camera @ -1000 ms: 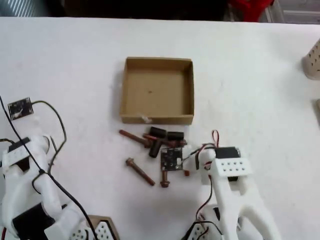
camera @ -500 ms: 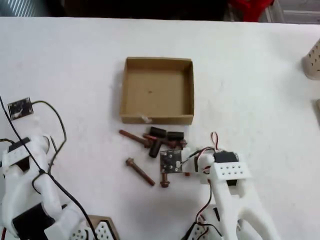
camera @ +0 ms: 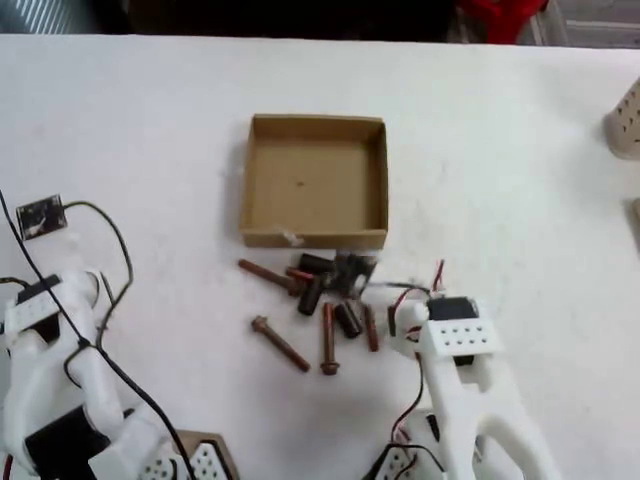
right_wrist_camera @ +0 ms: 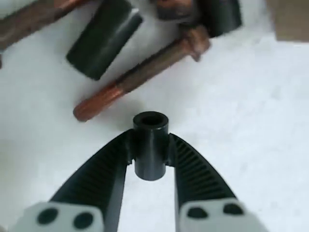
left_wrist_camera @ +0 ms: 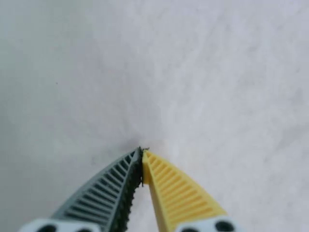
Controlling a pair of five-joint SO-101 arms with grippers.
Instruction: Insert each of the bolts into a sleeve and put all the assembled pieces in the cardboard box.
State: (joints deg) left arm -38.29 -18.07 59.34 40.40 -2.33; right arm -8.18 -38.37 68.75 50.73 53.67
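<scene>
**First:** Right gripper (right_wrist_camera: 150,145) had advanced toward the cardboard box (camera: 316,238) since a second earlier. Status?

**Second:** It was clamped on one black sleeve (right_wrist_camera: 150,126), open bore showing, near a loose bolt (right_wrist_camera: 140,72). Left gripper (left_wrist_camera: 142,162) was closed on nothing. The box was empty. I judged this the first pairing. The next move required aligning a bolt shank with that bore.

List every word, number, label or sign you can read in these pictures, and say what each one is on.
No readable text in any view.
The cardboard box: plain walls. A white scrap sits on the front wall, too small to tell whether it bears print.
The circuit board beside an arm: pale specks, too small to read.
The bolts and sleeves: no markings show.
</scene>
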